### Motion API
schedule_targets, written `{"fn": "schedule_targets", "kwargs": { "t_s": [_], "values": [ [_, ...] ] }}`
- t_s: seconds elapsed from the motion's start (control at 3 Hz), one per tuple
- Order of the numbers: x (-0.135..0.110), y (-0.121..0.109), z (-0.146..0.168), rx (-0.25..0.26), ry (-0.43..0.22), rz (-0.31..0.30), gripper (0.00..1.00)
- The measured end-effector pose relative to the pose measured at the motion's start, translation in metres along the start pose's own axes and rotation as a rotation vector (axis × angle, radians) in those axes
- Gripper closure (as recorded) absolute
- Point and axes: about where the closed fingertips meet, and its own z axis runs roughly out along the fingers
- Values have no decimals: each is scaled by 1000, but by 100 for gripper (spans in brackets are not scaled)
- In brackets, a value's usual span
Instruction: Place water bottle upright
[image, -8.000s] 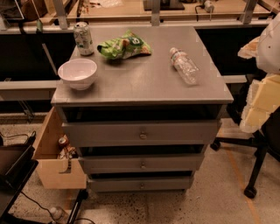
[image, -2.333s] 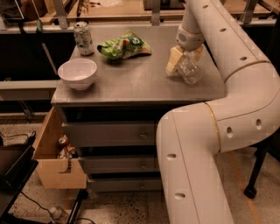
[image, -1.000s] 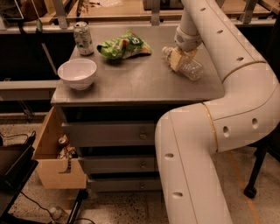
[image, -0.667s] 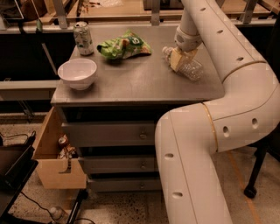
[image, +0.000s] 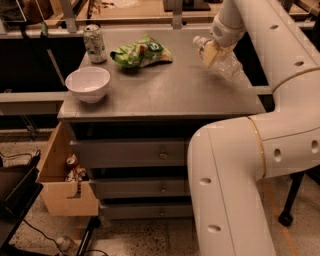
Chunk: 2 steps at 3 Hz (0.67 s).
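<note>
The water bottle (image: 227, 64) is clear crinkled plastic with a white cap. It is tilted, cap toward the upper left, at the back right of the grey cabinet top (image: 165, 95). My gripper (image: 212, 52) comes down from the big white arm and is shut on the bottle near its neck. The bottle looks raised a little off the surface at the cap end. Its lower end reaches toward the cabinet's right edge.
A green-white soda can (image: 94, 43) stands at the back left. A green chip bag (image: 141, 52) lies at the back middle. A white bowl (image: 88, 83) sits at the front left. An open cardboard box with items stands at the lower left.
My gripper has moved up and slightly right with the bottle, and the bottle's cap end has risen from the surface. Earlier the bottle lay flat and no arm was over the table.
</note>
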Motion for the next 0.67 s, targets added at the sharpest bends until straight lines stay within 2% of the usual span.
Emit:
{"fn": "schedule_targets", "kwargs": {
  "t_s": [0.33, 0.67],
  "values": [
    [0, -19, -38, -10, -143, -24, 100],
    [2, -34, -69, -44, -295, -87, 100]
  ]
}}
